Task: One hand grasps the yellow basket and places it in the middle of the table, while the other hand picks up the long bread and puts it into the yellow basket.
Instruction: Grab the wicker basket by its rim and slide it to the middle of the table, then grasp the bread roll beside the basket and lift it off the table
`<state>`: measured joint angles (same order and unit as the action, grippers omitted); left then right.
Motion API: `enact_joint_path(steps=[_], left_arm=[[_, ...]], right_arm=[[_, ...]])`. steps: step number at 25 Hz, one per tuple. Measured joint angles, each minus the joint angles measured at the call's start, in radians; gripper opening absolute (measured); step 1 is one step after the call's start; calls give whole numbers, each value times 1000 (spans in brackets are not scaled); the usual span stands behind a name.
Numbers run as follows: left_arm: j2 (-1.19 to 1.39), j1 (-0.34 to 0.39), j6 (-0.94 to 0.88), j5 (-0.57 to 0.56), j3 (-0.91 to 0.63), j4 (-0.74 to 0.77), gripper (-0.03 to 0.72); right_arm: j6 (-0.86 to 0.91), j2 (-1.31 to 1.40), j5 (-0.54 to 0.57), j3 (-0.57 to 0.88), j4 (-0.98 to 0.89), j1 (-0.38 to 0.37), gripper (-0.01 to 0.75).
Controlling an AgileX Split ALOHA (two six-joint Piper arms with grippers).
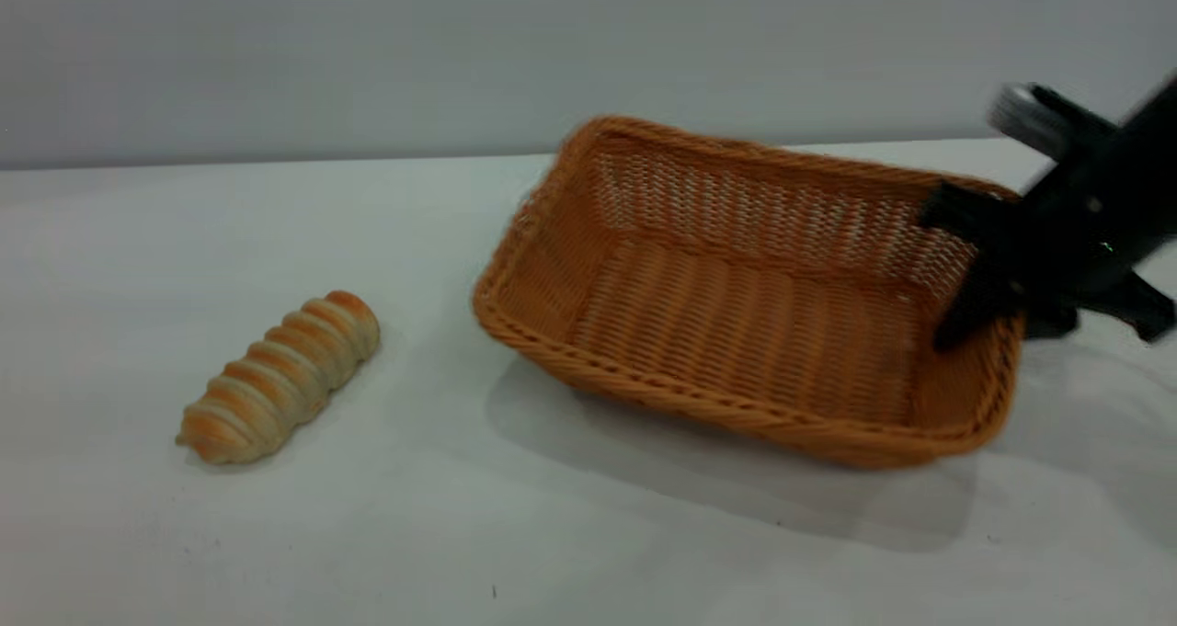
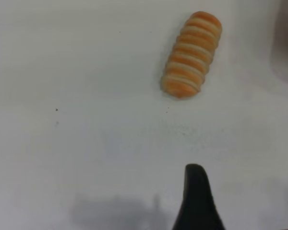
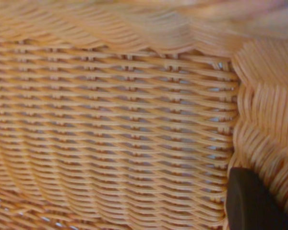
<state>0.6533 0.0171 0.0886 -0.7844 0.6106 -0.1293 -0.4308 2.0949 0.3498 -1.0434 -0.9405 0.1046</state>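
The yellow basket (image 1: 736,304) is empty and tilted over the right half of the table (image 1: 570,534), its shadow lying below it. My right gripper (image 1: 984,267) is shut on the basket's right end wall, one finger inside and the arm outside. In the right wrist view the basket's weave (image 3: 115,124) fills the picture, with one black fingertip (image 3: 252,201) against it. The long bread (image 1: 280,376) lies on the table at the left, untouched. In the left wrist view the bread (image 2: 191,53) lies ahead of my left gripper (image 2: 228,206), which is open and empty; one fingertip (image 2: 197,191) shows.
The white table has a few tiny dark specks (image 1: 494,592) near the front. A grey wall stands behind the table's far edge (image 1: 276,162).
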Motion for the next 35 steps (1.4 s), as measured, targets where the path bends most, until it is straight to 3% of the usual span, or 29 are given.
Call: enact_joint_path(steps=[8,15,24,32,35], left_arm=[[0,0,0,-10,0,1,568],[0,0,0,-32,0,1,568],[0,0,-1,-40,0,1,568],[0,0,-5,-34,0,1,568],[1,0,-36,6,0,-5,568]], right_arm=[[76,125,190,-215,127,126,98],[105,179,242,-305,165,178,135],[108,140,372,-307,173,91,491],[28,-14,530,-309,179,-45,531],[6,-27,559,-309,267,-79,531]])
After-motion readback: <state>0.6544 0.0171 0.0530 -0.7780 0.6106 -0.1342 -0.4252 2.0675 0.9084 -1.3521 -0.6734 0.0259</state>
